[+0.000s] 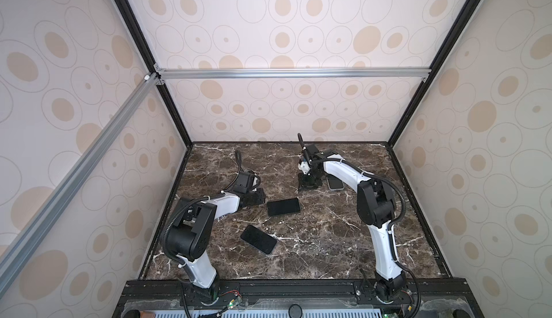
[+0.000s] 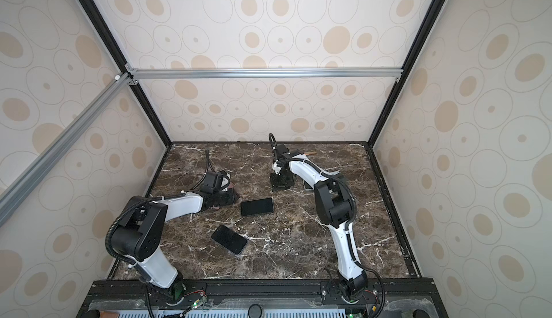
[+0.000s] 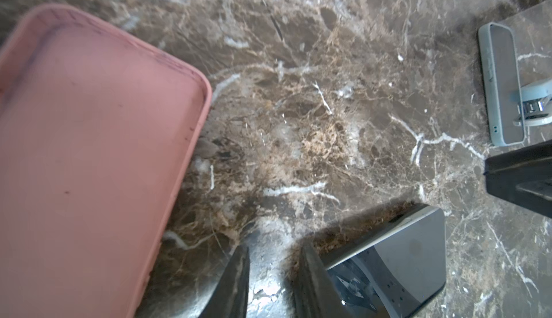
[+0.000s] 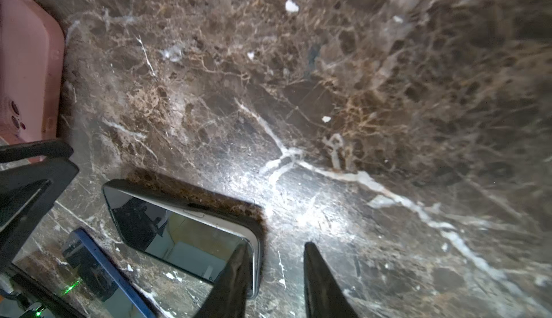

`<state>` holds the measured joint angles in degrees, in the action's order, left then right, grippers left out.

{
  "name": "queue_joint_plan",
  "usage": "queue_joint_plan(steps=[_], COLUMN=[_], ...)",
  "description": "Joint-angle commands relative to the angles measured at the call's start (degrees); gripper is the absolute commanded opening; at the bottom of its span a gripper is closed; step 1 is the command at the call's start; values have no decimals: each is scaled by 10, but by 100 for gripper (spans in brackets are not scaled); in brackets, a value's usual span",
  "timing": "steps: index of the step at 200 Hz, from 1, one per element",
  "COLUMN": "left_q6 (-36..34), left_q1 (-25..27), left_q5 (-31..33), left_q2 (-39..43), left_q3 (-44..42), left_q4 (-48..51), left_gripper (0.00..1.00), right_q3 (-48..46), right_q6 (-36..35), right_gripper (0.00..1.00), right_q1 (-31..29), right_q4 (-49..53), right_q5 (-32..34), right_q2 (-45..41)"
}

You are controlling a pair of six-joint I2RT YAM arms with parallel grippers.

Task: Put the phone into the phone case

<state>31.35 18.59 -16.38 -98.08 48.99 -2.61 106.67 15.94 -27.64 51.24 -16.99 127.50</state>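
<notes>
An empty pink phone case (image 3: 89,152) lies open side up on the marble table; its edge also shows in the right wrist view (image 4: 27,62). In both top views my left arm mostly hides it. A dark-screened phone (image 1: 283,206) (image 2: 257,206) lies mid-table, silver-edged in the wrist views (image 3: 388,259) (image 4: 185,230). My left gripper (image 3: 274,247) (image 1: 257,197) hangs low between case and phone, open, with only marble between its fingers. My right gripper (image 4: 276,246) (image 1: 309,183) is open too, one finger over the phone's corner, holding nothing.
A second dark phone (image 1: 258,239) (image 2: 229,239) with a blue edge (image 4: 104,271) lies nearer the front. A pale blue-grey phone-shaped thing (image 1: 335,183) (image 3: 501,86) rests under my right arm. Patterned walls enclose the table on three sides.
</notes>
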Motion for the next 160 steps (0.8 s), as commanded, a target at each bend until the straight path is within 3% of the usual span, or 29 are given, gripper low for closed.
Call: queue_joint_plan(steps=[1, 53, 160], left_q6=[17, 34, -16], left_q1=[-3, -2, 0], left_q5=[-21, -40, -58], left_q2=[10, 19, 8], left_q3=[-11, -25, -9], left_q4=[-12, -8, 12], left_gripper=[30, 31, 31], right_q3=[-14, -43, -26], right_q6=[3, 17, 8], right_gripper=[33, 33, 30], right_q1=[-1, -3, -5], right_q4=[6, -17, 3], right_q5=[-43, -69, -51], right_q2=[2, -18, -21])
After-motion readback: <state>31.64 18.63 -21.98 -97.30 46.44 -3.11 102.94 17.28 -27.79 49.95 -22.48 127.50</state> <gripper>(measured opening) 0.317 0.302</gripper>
